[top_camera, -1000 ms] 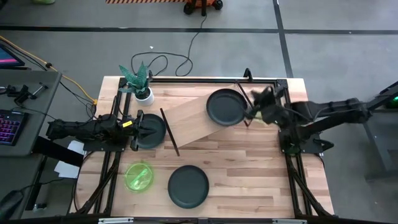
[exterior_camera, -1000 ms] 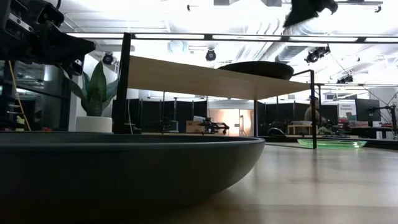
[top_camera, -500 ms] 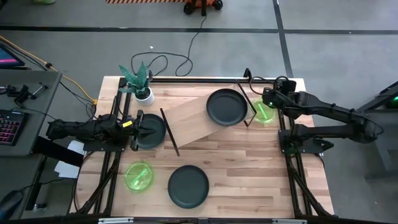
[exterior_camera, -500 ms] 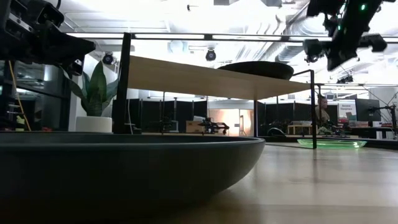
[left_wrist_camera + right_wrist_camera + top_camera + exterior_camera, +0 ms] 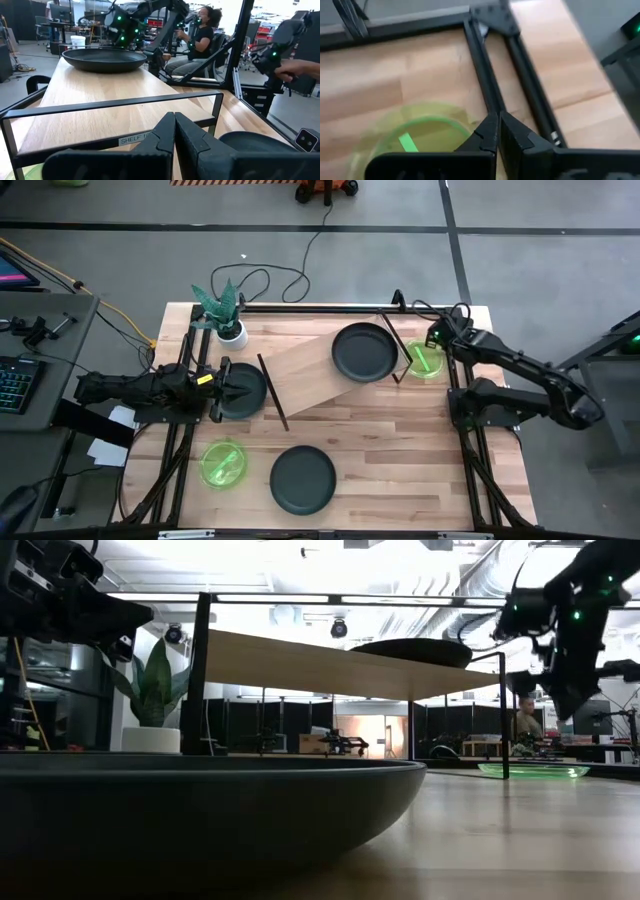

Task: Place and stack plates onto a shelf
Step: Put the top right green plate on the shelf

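At upper right of the high view, the right gripper (image 5: 437, 338) hovers above a translucent green plate (image 5: 425, 361) with its fingers clenched together and empty; the right wrist view shows the same green plate (image 5: 415, 135) lying on the tabletop beside a black frame rail (image 5: 490, 85). Judged from this posture, the gripper is lining up at the plate's rim for a pick.

At centre left, the left gripper (image 5: 222, 388) is held still with its fingers pressed together, holding nothing, well above a dark grey plate (image 5: 243, 390). This arm appears to be waiting.

The shelf (image 5: 315, 370), a light wood board on black rod legs, sits diagonally across the upper middle of the table. One dark plate (image 5: 364, 351) already lies on its right end, so further plates would stack there. A second green plate (image 5: 224, 463) and another dark plate (image 5: 303, 479) remain at lower left and lower centre.

The striped wooden tabletop (image 5: 400, 450) is level. A white pot with a green plant (image 5: 226, 315) stands at its upper left corner. Beyond the table, the left wrist view shows a seated person (image 5: 197, 37) in a workshop room.
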`<state>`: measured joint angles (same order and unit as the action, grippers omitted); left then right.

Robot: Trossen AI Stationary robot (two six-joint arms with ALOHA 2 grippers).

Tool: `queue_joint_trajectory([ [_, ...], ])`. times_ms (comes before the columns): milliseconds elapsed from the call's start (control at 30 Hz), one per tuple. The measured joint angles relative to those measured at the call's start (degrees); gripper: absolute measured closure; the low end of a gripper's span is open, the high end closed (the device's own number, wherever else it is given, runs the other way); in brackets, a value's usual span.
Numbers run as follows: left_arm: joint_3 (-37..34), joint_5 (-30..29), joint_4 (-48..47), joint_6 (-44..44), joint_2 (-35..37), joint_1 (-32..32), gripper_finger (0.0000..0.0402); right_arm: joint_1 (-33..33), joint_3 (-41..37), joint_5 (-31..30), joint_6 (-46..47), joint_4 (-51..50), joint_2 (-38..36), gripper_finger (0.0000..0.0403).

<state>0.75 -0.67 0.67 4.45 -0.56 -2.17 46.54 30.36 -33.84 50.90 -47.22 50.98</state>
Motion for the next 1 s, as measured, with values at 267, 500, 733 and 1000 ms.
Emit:
queue_joint_trajectory([
  [267,0.0,0.0,-0.01,-0.02,-0.02,0.0,0.0401,2.34,-5.43,7.85,-0.69,2.23,0.02,0.0319],
  [500,0.0,0.0,-0.01,0.0,-0.02,0.0,0.0401,1.54,-5.43,16.16,1.76,2.93,0.02,0.025],
  [733,0.0,0.0,-0.01,1.36,-0.01,0.0,0.0401,-0.17,-5.43,15.74,7.6,-3.04,0.07,0.0245],
  [1000,0.0,0.0,-0.01,1.41,-0.01,0.0,0.0401,-4.41,-11.53,16.54,15.07,1.19,0.07,0.0258],
])
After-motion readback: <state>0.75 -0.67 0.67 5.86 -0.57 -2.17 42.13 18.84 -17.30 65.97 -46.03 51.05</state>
